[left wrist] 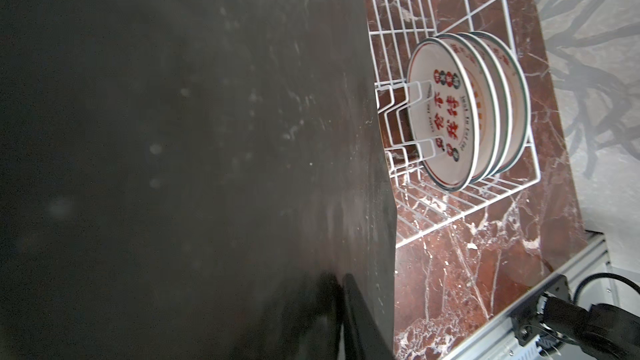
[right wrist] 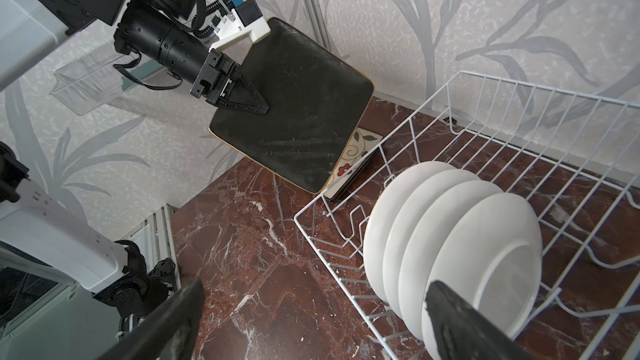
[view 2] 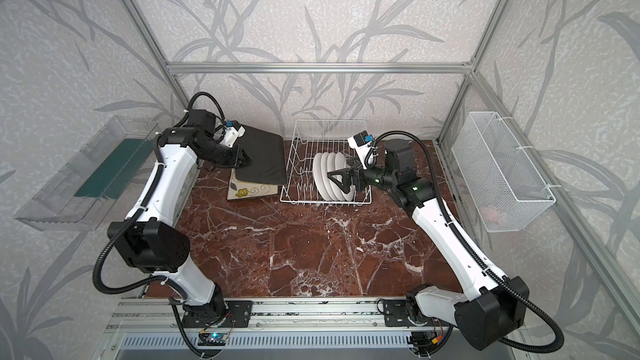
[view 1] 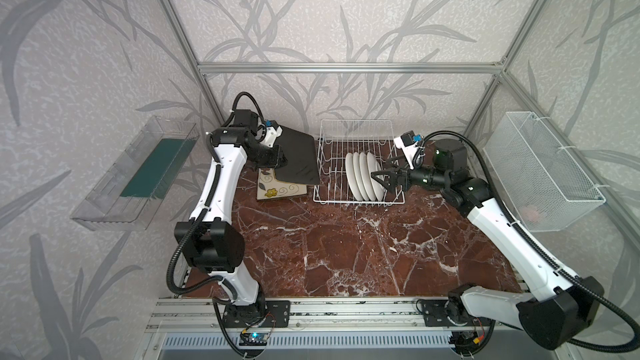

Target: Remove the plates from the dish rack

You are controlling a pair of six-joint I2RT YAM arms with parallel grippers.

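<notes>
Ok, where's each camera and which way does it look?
Both top views: high in front, looking down at the table; both arms show, left gripper and right gripper.
Left wrist: on the left arm, looking along the held square plate toward the dish rack; one finger shows.
Right wrist: on the right arm, looking past its open fingers at the round plates and the left gripper.
Shared: both wrist views show the round plates, opposite sides.

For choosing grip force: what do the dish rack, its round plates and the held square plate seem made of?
Dish rack: probably metal wire coated glossy white; thin bent rods.
Round plates: likely glazed ceramic; smooth shiny white backs, foot ring.
Square plate: perhaps ceramic too; matte black back with pale scuffs.
</notes>
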